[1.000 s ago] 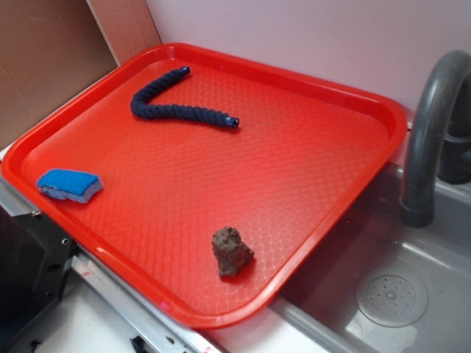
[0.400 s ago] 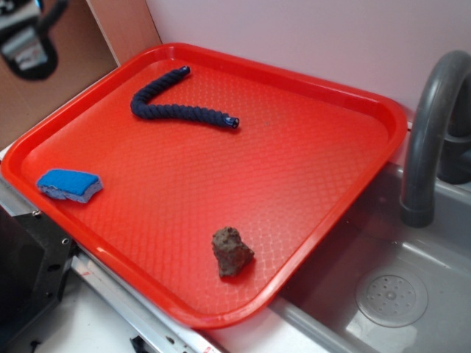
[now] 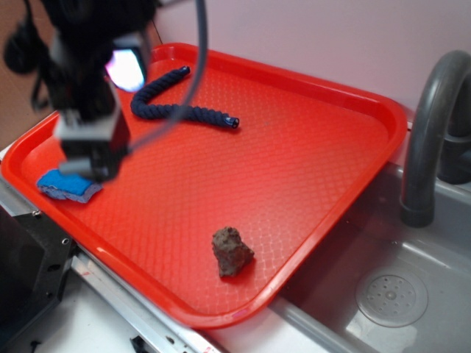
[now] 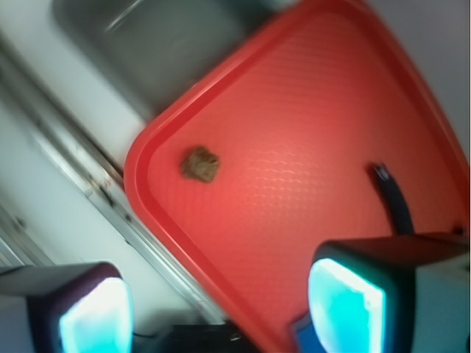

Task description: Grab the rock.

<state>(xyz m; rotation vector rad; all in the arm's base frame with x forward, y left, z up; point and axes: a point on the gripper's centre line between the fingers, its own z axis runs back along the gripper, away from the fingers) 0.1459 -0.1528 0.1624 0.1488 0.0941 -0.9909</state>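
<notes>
The rock (image 3: 232,251) is sitting alone on the red tray (image 3: 309,154), close to the tray's near rim on the side toward the grey sink (image 3: 383,294) — nothing is touching it. In the wrist view it is showing as a small brown lump (image 4: 199,164) just inside the tray's rounded corner (image 4: 147,158), well apart from the claw.

The claw (image 3: 92,165) is hanging, motion-blurred, over the tray's left end, right above the blue sponge (image 3: 66,185) and partly covering it. Its two fingers (image 4: 96,312) are standing wide apart with open space between them — they are holding nothing. A dark blue rope (image 3: 173,107) is lying curved at the far end of the tray, partly behind the arm. A grey faucet (image 3: 430,125) is arching over the sink at the right, and the tray is overhanging the sink's edge there.
</notes>
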